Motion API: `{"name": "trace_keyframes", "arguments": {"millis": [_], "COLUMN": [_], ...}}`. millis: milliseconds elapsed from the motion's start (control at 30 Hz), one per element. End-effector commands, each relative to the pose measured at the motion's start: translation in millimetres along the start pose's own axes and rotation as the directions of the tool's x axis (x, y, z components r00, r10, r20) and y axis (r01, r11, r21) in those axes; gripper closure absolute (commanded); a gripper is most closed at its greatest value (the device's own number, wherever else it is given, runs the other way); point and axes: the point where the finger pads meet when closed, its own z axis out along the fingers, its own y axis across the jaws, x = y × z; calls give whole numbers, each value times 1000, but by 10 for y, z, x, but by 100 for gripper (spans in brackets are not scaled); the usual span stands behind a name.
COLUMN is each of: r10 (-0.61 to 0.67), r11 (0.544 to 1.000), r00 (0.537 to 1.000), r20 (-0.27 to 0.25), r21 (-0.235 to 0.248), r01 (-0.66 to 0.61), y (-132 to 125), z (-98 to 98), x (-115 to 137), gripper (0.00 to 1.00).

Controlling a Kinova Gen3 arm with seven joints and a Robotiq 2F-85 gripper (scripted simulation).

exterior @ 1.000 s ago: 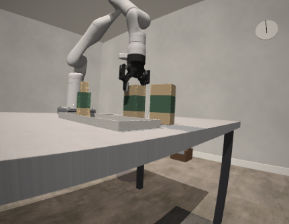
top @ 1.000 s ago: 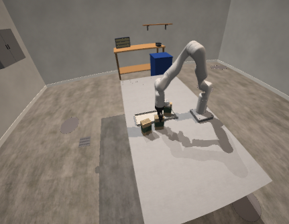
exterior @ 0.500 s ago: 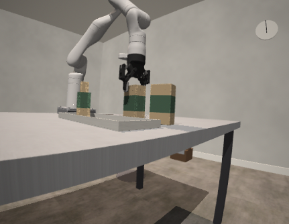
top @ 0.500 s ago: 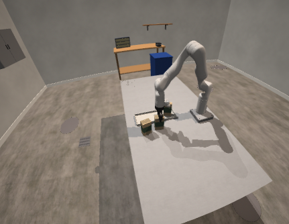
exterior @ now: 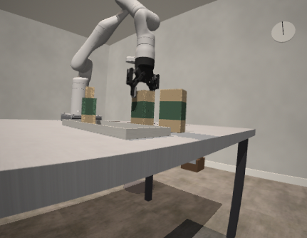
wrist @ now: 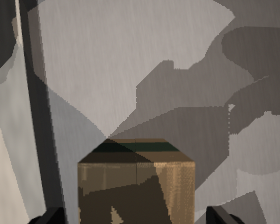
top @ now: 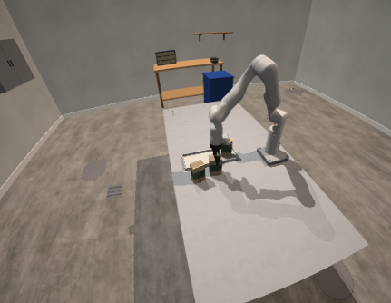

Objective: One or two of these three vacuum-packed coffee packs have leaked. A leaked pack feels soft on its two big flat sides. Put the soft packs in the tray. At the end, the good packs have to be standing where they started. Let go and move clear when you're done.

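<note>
Three coffee packs, tan with a green band, stand upright on the white table. The middle pack stands just in front of the flat grey tray. My gripper is open and hangs over this pack's top, one finger on each side of it. The second pack stands close beside it at the tray's corner. The third pack stands at the tray's other end, towards the arm's base. The tray holds the third pack.
The arm's base is bolted on the table beyond the tray. The tray's wall runs down the left of the wrist view. An orange shelf and a blue box stand behind the table. A brown box lies on the floor.
</note>
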Motion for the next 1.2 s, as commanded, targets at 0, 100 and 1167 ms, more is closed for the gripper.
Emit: {"name": "trace_keyframes", "arguments": {"millis": [0,100,1167], "r10": [0,0,-71], "r11": [1000,1000,997], "r00": [1000,1000,997], "r20": [3,3,4], "r21": [-1,-1,2], "r01": [0,0,71], "y": [3,3,86], "z": [-40,-68,-787], "x": [-7,-7,-246], "gripper": [15,15,15]}}
